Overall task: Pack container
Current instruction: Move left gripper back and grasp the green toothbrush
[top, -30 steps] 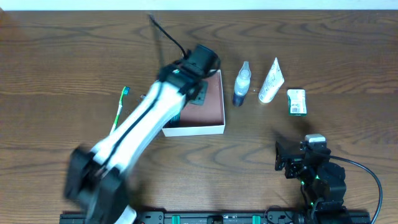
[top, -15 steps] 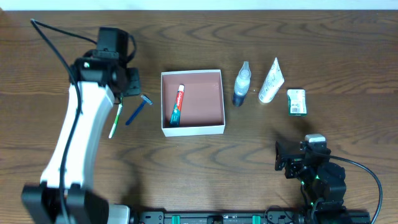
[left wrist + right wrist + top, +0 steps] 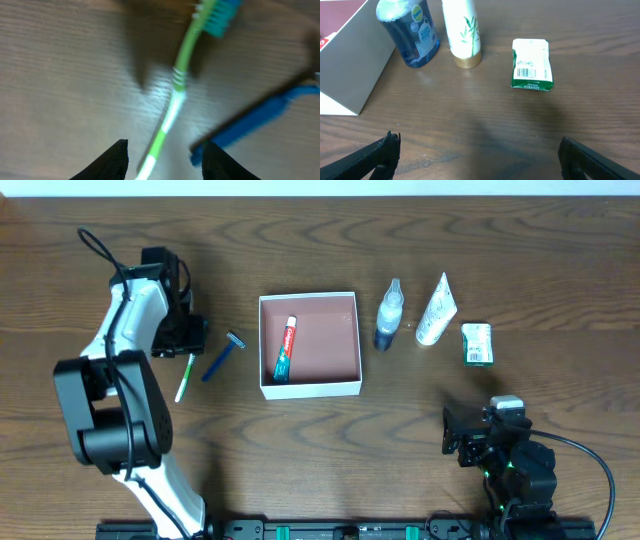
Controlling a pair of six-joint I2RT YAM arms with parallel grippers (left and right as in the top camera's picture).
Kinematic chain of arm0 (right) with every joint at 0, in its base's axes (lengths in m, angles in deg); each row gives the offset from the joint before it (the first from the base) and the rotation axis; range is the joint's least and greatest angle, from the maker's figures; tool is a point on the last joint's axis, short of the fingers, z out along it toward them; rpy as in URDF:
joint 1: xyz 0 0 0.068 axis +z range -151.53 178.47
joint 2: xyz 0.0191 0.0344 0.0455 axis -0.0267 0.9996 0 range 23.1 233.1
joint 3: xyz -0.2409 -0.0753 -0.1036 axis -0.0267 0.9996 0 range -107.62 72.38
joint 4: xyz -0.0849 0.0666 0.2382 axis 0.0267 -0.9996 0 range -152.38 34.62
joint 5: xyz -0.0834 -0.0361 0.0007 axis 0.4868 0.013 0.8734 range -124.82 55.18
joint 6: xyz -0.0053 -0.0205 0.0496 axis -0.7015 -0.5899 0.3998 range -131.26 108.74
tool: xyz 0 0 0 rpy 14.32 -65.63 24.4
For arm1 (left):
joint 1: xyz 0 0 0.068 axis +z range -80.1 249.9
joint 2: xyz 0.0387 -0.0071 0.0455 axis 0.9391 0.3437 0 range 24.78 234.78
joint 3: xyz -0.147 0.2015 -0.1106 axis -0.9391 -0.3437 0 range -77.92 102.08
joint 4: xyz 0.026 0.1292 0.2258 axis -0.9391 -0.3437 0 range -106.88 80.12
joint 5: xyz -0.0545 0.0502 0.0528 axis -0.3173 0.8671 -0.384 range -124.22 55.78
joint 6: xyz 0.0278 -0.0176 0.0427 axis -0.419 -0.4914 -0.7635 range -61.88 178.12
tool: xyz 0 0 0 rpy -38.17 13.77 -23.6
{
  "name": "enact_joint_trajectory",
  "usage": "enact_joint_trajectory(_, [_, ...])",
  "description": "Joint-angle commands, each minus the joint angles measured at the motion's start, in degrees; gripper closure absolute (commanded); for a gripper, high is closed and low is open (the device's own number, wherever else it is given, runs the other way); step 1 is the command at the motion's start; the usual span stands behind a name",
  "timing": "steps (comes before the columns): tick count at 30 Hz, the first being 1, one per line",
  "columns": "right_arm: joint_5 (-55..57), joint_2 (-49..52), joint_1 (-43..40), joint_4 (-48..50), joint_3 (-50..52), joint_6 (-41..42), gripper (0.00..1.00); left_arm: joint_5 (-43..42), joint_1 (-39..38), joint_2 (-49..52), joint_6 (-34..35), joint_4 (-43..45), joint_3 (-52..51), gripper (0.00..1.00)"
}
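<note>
Brown wood bench [image 3: 400, 480] carried everything. Left arm [image 3: 125, 330] reached to the far-left side, its pincer [image 3: 167, 162] open. The green-white toothbrush [image 3: 175, 85] handle ran between the spread fingertips, and contact could not be told. Container [image 3: 310, 388] sat mid-bench, upright, with a toothpaste tube [image 3: 285, 350] lying along its left wall. Right pincer [image 3: 480, 160] was spread wide and empty, low near the front-right of the bench. Right of the container, in a row and apart, were a blue bottle [image 3: 388, 315], a white tube [image 3: 436, 310] and a small green-and-white packet [image 3: 477, 344]. A blue razor [image 3: 255, 122] lay just beside the toothbrush, left of the container.
</note>
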Motion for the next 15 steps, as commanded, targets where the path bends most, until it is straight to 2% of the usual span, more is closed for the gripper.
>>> enact_joint_trajectory(1, [0.37, -0.35, -0.70, -0.11, 0.13, -0.98, 0.01, -0.76, 1.25, 2.25, -2.84, 1.05, -0.33, 0.52])
enact_joint_trajectory(5, [0.37, -0.35, -0.70, -0.11, 0.13, -0.98, 0.01, -3.56, 1.29, 5.07, -5.90, 2.12, -0.33, 0.52])
enact_joint_trajectory(10, [0.37, -0.35, -0.70, -0.11, 0.13, -0.98, 0.01, -3.67, 1.29, 6.43, -5.86, 2.62, -0.33, 0.53])
enact_joint_trajectory(15, [0.37, -0.35, -0.70, -0.11, 0.13, -0.98, 0.01, -3.67, 1.29, 6.43, -5.86, 2.99, -0.33, 0.78])
